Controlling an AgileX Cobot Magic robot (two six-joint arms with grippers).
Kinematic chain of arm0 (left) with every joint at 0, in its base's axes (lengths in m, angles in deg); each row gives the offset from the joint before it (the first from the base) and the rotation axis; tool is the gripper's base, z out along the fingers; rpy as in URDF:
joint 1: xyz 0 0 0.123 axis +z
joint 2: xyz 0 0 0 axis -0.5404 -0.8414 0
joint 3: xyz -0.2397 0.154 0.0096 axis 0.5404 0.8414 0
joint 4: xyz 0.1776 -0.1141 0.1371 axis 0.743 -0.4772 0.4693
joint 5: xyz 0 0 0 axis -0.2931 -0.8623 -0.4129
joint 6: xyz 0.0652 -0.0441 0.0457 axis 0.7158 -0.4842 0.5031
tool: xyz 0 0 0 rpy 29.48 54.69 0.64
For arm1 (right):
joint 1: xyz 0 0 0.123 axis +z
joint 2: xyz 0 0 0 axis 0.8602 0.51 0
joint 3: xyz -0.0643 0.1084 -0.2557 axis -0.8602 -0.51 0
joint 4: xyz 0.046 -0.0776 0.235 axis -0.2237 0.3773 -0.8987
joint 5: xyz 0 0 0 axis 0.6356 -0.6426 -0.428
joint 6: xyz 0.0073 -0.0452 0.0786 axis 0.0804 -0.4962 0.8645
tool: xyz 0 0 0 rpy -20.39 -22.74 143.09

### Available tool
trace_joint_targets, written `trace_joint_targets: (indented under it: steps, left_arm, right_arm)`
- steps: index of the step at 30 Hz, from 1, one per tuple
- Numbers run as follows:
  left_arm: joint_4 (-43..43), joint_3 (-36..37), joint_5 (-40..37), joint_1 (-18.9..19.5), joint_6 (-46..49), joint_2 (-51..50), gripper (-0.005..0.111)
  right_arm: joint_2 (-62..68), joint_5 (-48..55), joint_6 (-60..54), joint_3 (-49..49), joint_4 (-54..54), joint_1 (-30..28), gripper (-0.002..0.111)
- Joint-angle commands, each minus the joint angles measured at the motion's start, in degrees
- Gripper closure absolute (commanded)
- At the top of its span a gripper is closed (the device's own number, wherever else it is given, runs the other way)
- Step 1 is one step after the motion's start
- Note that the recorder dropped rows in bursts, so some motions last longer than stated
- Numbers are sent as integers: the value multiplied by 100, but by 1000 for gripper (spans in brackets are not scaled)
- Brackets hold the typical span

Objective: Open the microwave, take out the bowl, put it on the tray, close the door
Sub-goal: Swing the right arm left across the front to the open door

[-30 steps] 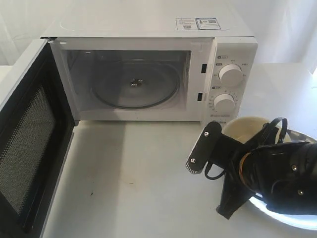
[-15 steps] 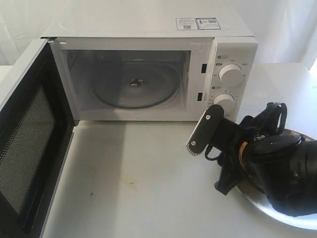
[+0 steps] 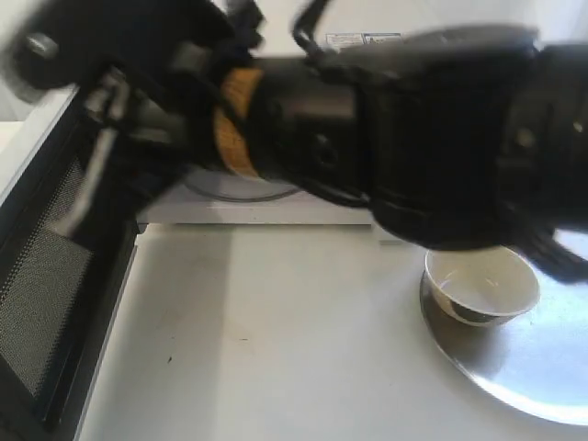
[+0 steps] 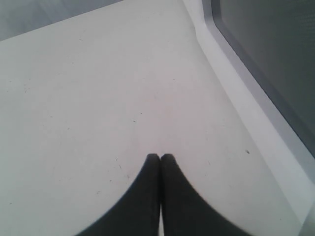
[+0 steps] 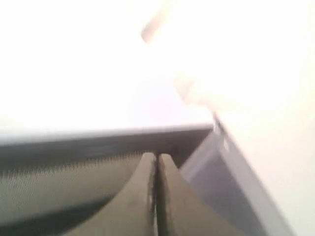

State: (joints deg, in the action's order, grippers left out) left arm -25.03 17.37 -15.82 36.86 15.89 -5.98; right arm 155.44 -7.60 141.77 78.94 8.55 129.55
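bowl (image 3: 482, 287) on tray (image 3: 542, 381) | door (image 3: 50, 312) wide open | right claw (image 5: 156, 157) pinched shut, empty, near door's upper edge | risk: fast glancing push slips off, door left ajar

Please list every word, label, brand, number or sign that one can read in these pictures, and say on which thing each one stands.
No text can be read here.
The stickers on top of the microwave: print too small and blurred to read.
The control panel of the microwave: hidden behind the right arm.
The bowl, the tray and both wrist views: no writing seen.
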Motion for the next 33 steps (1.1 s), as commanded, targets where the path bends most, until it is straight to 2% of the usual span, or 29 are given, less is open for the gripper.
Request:
trace_joint_targets:
  steps: [1,5,7,11,17,19,27,30,33]
  left_arm:
    - [-29,-24,-6,-21,-34,12,107]
    - [-29,-24,-6,-21,-34,12,107]
    - [-29,-24,-6,-21,-34,12,107]
    - [-29,-24,-6,-21,-34,12,107]
    - [-29,-24,-6,-21,-34,12,107]
    - [-29,-24,-6,-21,-34,12,107]
    - [-29,-24,-6,-21,-34,12,107]
    - [-29,-24,-6,-21,-34,12,107]
    - [-29,-24,4,-21,-34,12,107]
  right_arm:
    - [955,-860,-847,1401,928,530,108]
    - [2062,-585,-2674,2381,1184,837,108]
    - [2631,-400,-3213,2816,1184,865,108]
    - [3560,36,-3306,3561,1184,865,108]
    - [4062,642,-3306,4179,1199,865,108]
    - [4062,1198,-3421,4175,1311,854,108]
    - [4062,4812,-4773,4152,1405,767,108]
    - [4062,5894,-5360,4152,1405,567,108]
    - [4062,6671,-5440,4152,1405,319,108]
